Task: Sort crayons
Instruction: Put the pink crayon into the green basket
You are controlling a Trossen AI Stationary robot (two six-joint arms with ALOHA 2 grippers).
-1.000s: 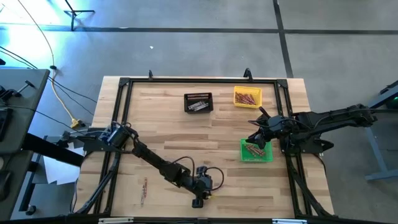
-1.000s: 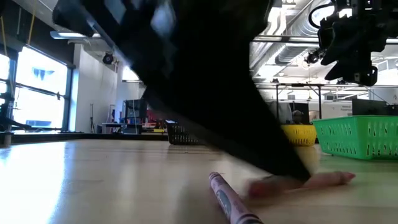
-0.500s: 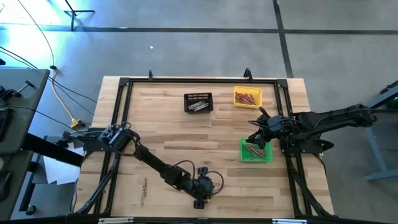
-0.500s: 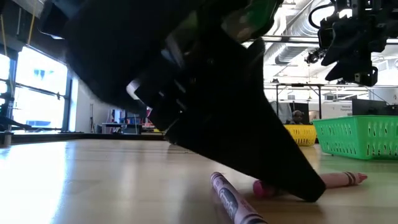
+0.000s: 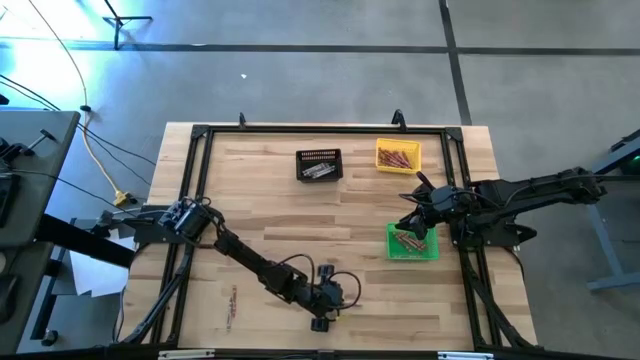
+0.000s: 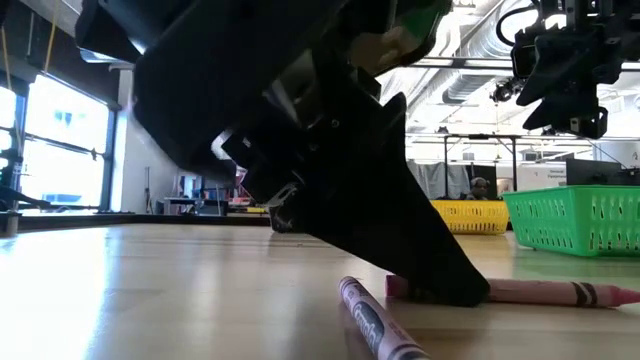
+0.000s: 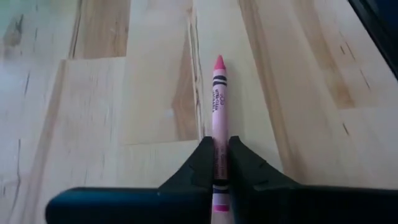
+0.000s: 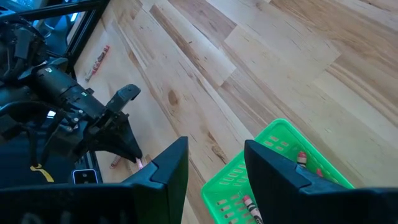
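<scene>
Your left gripper [image 7: 220, 163] is down at the near edge of the surface [image 5: 300, 210], jaws pinching a pink crayon [image 7: 218, 118] near its blunt end. In the left wrist view that crayon lies flat on the wood, its long axis running straight out from between the jaws, tip pointing away from the gripper along the grain. In the low view the same crayon [image 6: 545, 292] lies level on the surface, its free end sticking out to the right of the dark jaws. A second, purple crayon [image 6: 372, 322] lies just beside it, closer to the low camera, at an angle to the pink one, apart from the gripper.

Your right gripper [image 5: 418, 226] hangs above the green bin [image 5: 432, 247], jaws spread and holding nothing. The right wrist view shows a few crayons [image 8: 249, 204] lying in the green bin's bottom at mixed angles. More reddish and brown crayons sit in the yellow bin [image 5: 398, 147] at the far side, and grey ones in the black bin [image 5: 319, 156] beside it.

Two more crayons [image 5: 233, 300] lie side by side on the surface near the left front corner, their long axes running near to far, well apart from both arms
</scene>
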